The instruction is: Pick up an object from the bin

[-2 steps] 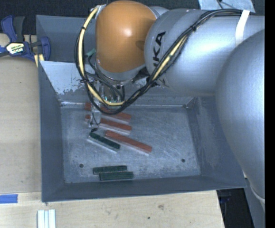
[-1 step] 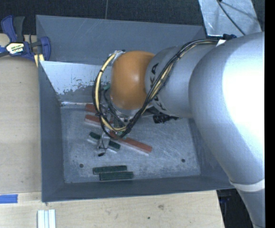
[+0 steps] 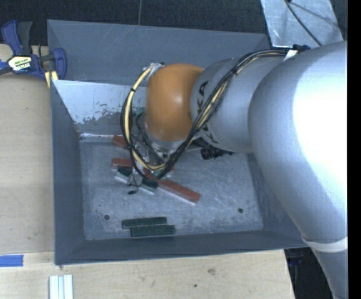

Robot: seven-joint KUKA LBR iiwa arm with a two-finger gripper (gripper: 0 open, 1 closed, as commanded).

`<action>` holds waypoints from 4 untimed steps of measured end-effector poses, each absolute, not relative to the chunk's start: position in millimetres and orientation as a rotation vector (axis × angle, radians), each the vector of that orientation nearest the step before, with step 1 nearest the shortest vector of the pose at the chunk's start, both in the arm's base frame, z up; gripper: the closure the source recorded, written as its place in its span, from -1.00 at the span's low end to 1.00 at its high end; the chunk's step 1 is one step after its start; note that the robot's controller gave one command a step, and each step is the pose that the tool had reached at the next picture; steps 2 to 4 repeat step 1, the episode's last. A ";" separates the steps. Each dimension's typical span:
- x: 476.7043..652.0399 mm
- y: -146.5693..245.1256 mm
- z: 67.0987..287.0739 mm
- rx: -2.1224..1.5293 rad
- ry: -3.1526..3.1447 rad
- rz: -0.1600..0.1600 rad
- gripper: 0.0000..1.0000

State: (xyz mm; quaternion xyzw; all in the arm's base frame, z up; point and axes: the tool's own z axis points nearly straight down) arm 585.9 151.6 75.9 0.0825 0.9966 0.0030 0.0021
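- Three reddish-brown flat sticks look like the likely pick. The long one (image 3: pixel 181 192) lies slanted on the bin floor near the middle, a shorter one (image 3: pixel 121 162) sits to its left, and another (image 3: pixel 119 141) is up by the back wall.
- The jaws are down low in that little cluster, right where the long stick's upper end meets the short one. Cables and the wrist hide them, so I can't tell if they're wide, narrow or holding anything.
- Two dark green bars (image 3: pixel 145 222) lie side by side near the front wall, well apart from the action.
- The orange cover (image 3: pixel 168 101) and the big silver arm (image 3: pixel 305 136) hang over the right half of the grey bin (image 3: pixel 68 167).
- Progress, I'd guess: the reach down is done and every stick lies flat. A confirmed grip and the lift out are what's left.
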 end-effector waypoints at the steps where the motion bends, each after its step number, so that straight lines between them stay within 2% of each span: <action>1: 598.4 192.3 213.4 -0.075 3.129 0.005 1.00; 4: 598.4 192.3 213.4 -0.075 3.129 0.005 1.00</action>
